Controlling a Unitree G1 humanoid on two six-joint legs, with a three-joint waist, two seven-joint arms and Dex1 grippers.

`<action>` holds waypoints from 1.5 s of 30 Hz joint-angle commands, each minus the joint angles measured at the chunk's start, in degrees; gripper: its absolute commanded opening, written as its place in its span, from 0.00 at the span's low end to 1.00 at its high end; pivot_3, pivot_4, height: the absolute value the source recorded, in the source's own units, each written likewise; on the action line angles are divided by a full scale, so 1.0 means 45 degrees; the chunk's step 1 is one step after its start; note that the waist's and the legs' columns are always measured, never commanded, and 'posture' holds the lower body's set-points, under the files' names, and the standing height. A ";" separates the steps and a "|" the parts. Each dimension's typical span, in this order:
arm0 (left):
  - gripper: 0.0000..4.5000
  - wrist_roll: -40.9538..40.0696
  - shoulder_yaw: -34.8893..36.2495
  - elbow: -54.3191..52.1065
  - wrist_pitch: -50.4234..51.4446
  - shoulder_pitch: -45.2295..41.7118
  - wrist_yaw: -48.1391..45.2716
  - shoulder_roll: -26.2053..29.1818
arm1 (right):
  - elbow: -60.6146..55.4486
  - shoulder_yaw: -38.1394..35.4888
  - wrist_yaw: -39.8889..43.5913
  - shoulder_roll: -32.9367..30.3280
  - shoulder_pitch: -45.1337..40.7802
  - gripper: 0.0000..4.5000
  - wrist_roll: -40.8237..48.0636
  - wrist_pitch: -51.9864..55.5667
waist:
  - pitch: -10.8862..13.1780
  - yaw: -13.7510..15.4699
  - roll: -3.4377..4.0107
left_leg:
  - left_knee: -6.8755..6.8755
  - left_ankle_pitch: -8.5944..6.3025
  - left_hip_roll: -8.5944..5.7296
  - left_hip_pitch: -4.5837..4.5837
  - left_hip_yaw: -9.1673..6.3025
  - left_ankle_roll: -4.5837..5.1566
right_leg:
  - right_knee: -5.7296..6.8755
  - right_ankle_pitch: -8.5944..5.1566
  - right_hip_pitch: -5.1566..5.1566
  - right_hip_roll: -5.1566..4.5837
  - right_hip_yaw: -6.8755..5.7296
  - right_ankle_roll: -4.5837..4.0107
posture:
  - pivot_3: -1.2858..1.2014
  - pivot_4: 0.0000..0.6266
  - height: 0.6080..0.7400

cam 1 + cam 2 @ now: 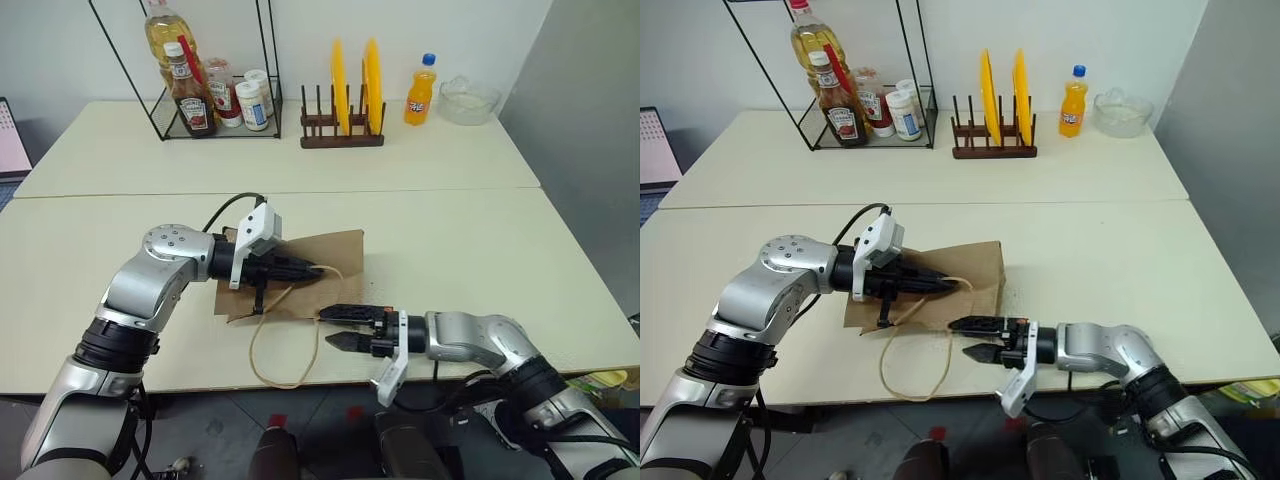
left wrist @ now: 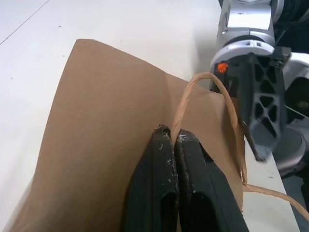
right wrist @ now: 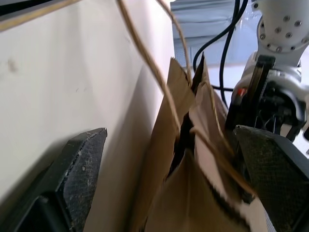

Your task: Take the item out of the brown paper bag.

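The brown paper bag (image 1: 338,252) lies flat on the near table, its mouth towards the front edge. My left gripper (image 1: 315,268) is shut on one of its beige cord handles (image 2: 193,86), just above the paper, with the cord coming out between the fingertips (image 2: 161,137). The other handle loop (image 1: 272,372) reaches towards the table's front edge. My right gripper (image 1: 326,326) is open and level, pointing left, right at the bag's mouth (image 3: 186,140). In the right wrist view the mouth gapes slightly between its fingers (image 3: 84,159). The item is hidden.
On the far table stand a black wire rack (image 1: 215,120) with a ketchup bottle (image 1: 190,95) and jars, a wooden rack with two yellow plates (image 1: 345,95), an orange soda bottle (image 1: 422,92) and a glass bowl (image 1: 468,100). The table's front edge (image 1: 200,385) is close under both arms.
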 commanded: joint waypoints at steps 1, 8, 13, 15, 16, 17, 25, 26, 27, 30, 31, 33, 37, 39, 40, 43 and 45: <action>0.00 -0.0139 0.0576 -0.0231 0.0260 -0.0103 0.0179 -0.0018 | -0.0310 0.0357 -0.0668 0.0155 -0.0244 1.00 -0.0151 0.0333 | 0.0000 0.0001 0.0000 | 0.0000 0.0000 0.0000 0.0000 0.0000 0.0000 | 0.0000 0.0000 0.0001 0.0000 0.0000 0.0000 | 0.52 0.24 1.00; 0.00 -0.0099 0.0633 -0.0315 0.0512 -0.0022 0.0145 -0.0057 | -0.0803 0.0909 -0.0713 0.0228 -0.0265 1.00 -0.0160 0.0964 | 0.0000 0.0003 0.0000 | 0.0000 0.0000 -0.0001 0.0001 -0.0001 0.0001 | -0.0001 0.0000 0.0003 -0.0002 -0.0001 0.0000 | 0.52 0.24 1.00; 0.00 -0.0049 0.0599 -0.0221 0.0527 -0.0117 0.0098 -0.0116 | -0.0694 0.1247 -0.0393 0.0203 -0.0438 0.85 0.0042 0.1242 | 0.0000 0.0001 -0.0001 | 0.0000 -0.0001 -0.0002 0.0001 -0.0001 0.0001 | -0.0002 0.0000 0.0003 -0.0002 -0.0001 0.0000 | 0.52 0.24 1.00; 0.00 -0.0033 0.0587 -0.0194 0.0518 -0.0146 0.0073 -0.0121 | -0.0680 0.1307 -0.0353 0.0182 -0.0465 0.71 0.0114 0.1342 | 0.0000 -0.0002 -0.0001 | 0.0000 -0.0001 -0.0002 0.0002 -0.0001 0.0001 | -0.0002 0.0000 0.0003 -0.0002 -0.0001 0.0000 | 0.52 0.24 1.00; 0.00 -0.0019 0.0580 -0.0168 0.0505 -0.0157 0.0060 -0.0125 | -0.0681 0.1328 -0.0387 0.0157 -0.0476 0.62 0.0108 0.1405 | 0.0000 -0.0002 -0.0001 | 0.0000 -0.0001 -0.0002 0.0002 -0.0001 0.0001 | -0.0002 0.0000 0.0003 -0.0001 -0.0002 0.0000 | 0.52 0.24 1.00; 0.00 -0.0008 0.0577 -0.0141 0.0493 -0.0166 0.0047 -0.0127 | -0.0687 0.1347 -0.0430 0.0133 -0.0484 0.53 0.0097 0.1468 | 0.0000 -0.0001 -0.0001 | -0.0001 -0.0001 -0.0001 0.0001 -0.0002 0.0001 | -0.0002 0.0000 0.0003 -0.0001 -0.0002 0.0000 | 0.52 0.24 1.00; 0.00 -0.0098 0.0733 0.0021 0.0871 -0.0471 0.0256 -0.0206 | -0.0869 0.1286 -0.0080 -0.0183 -0.0331 0.01 0.0510 0.1983 | -0.0002 0.0000 -0.0004 | -0.0001 -0.0001 -0.0001 0.0003 -0.0004 0.0001 | -0.0002 0.0000 0.0006 -0.0001 -0.0002 0.0000 | 0.52 0.24 1.00; 0.00 -0.0161 0.0799 0.0086 0.1053 -0.0572 0.0375 -0.0248 | -0.0865 0.1270 0.0069 -0.0245 -0.0274 0.01 0.0613 0.2093 | -0.0002 0.0001 -0.0005 | -0.0001 -0.0001 -0.0002 0.0003 -0.0006 0.0001 | -0.0003 0.0000 0.0008 -0.0001 -0.0004 0.0000 | 0.52 0.24 1.00; 0.00 -0.0226 0.0882 0.0152 0.1248 -0.0679 0.0514 -0.0309 | -0.0822 0.1295 0.0290 -0.0320 -0.0238 0.01 0.0774 0.2133 | -0.0002 0.0001 -0.0005 | 0.0000 -0.0001 -0.0005 0.0002 -0.0006 0.0001 | -0.0003 0.0000 0.0009 -0.0003 -0.0004 0.0000 | 0.52 0.24 1.00; 0.00 -0.0843 0.1394 0.0421 0.2698 -0.1252 0.1238 -0.0678 | -0.0765 0.1373 0.0674 -0.0584 -0.0132 0.01 0.1046 0.2119 | -0.0003 0.0002 -0.0005 | 0.0001 -0.0001 -0.0006 0.0002 -0.0007 0.0002 | -0.0013 0.0000 0.0019 -0.0004 -0.0006 0.0001 | 0.52 0.24 1.00; 0.00 -0.0981 0.1538 0.0528 0.3086 -0.1505 0.1448 -0.0793 | -0.0691 0.1433 0.0824 -0.0706 -0.0103 0.01 0.1143 0.2064 | -0.0003 0.0011 -0.0006 | 0.0001 -0.0001 -0.0007 0.0002 -0.0008 0.0002 | -0.0014 0.0000 0.0020 -0.0005 -0.0006 0.0002 | 0.52 0.24 1.00; 0.00 -0.1212 0.1881 0.0986 0.3852 -0.2383 0.1980 -0.1105 | -0.0475 0.1453 0.1154 -0.0975 -0.0033 0.01 0.1466 0.2049 | -0.0005 0.0050 -0.0010 | 0.0001 -0.0001 -0.0012 0.0000 -0.0013 0.0002 | -0.0023 0.0000 0.0027 -0.0009 -0.0010 0.0002 | 0.52 0.24 1.00; 0.00 -0.1263 0.2185 0.1666 0.4463 -0.3527 0.2481 -0.1432 | -0.0203 0.1463 0.1456 -0.1231 -0.0042 0.01 0.1759 0.2234 | -0.0009 0.0068 -0.0021 | 0.0005 -0.0001 -0.0038 -0.0003 -0.0023 0.0001 | -0.0037 0.0000 0.0043 -0.0031 -0.0019 0.0004 | 0.52 0.24 1.00; 0.00 -0.1104 0.2167 0.2001 0.4359 -0.3974 0.2494 -0.1483 | -0.0115 0.1483 0.1544 -0.1322 -0.0064 0.01 0.1850 0.2278 | -0.0009 0.0058 -0.0020 | 0.0002 -0.0001 -0.0038 0.0001 -0.0023 0.0001 | -0.0037 -0.0001 0.0044 -0.0032 -0.0020 0.0004 | 0.52 0.24 1.00; 0.00 -0.1017 0.2141 0.2154 0.4247 -0.4155 0.2471 -0.1493 | -0.0086 0.1484 0.1561 -0.1362 -0.0074 0.01 0.1867 0.2289 | -0.0009 0.0057 -0.0021 | -0.0001 0.0000 -0.0038 0.0007 -0.0023 0.0001 | -0.0036 -0.0001 0.0047 -0.0031 -0.0020 0.0004 | 0.52 0.24 1.00; 0.00 -0.0818 0.2125 0.2724 0.3958 -0.4674 0.2439 -0.1538 | 0.0011 0.1437 0.1587 -0.1434 -0.0122 0.01 0.1911 0.2384 | -0.0009 0.0060 -0.0021 | 0.0002 0.0000 -0.0039 0.0006 -0.0025 0.0000 | -0.0037 -0.0001 0.0050 -0.0033 -0.0022 0.0005 | 0.52 0.24 1.00; 0.00 -0.0832 0.2386 0.3457 0.3989 -0.5257 0.2737 -0.1739 | 0.0013 0.1409 0.1622 -0.1497 -0.0127 0.01 0.1927 0.2415 | -0.0010 0.0074 -0.0022 | 0.0003 0.0001 -0.0041 0.0005 -0.0026 -0.0002 | -0.0036 0.0000 0.0051 -0.0035 -0.0024 0.0006 | 0.52 0.24 1.00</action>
